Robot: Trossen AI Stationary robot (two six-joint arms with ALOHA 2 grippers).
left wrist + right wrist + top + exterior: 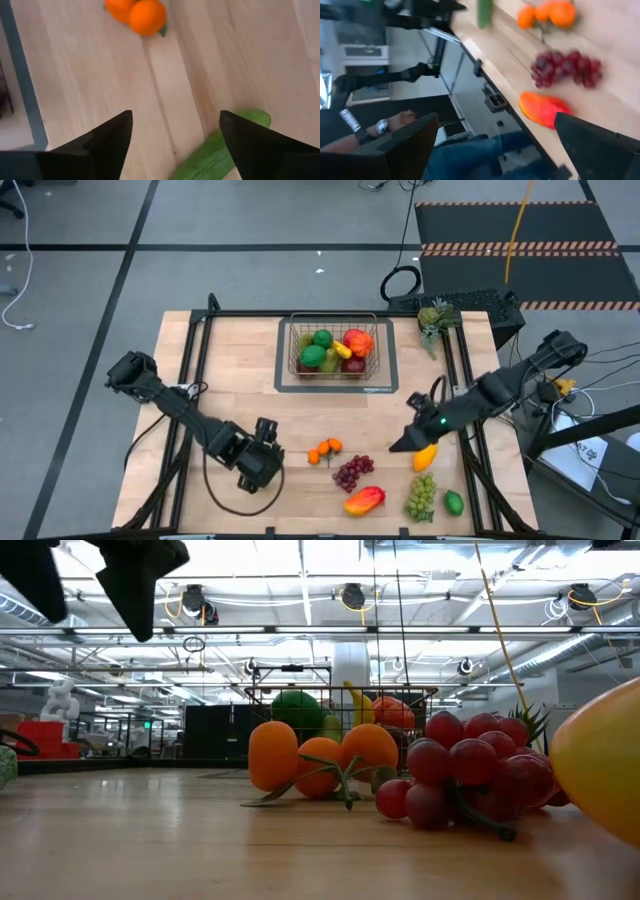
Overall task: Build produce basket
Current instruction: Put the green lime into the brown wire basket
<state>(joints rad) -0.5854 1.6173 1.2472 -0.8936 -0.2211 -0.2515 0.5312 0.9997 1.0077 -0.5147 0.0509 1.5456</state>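
While your arms hover over the front of the table, read it near to far.

Left gripper (172,145): fingers spread and empty, poised above the long green toy cucumber (220,150), apparently lining up a pick.

Right gripper (402,444): spread wide and empty, high above the table.

Loose produce: you have an orange cluster (326,449), purple grapes (352,471), a red-orange mango (364,499), green grapes (421,496) and a lime (454,502) waiting near the front edge.

Basket (334,374): this dark wire-mesh rectangle sits at the table's far middle, part-filled, so each piece needs carrying back.
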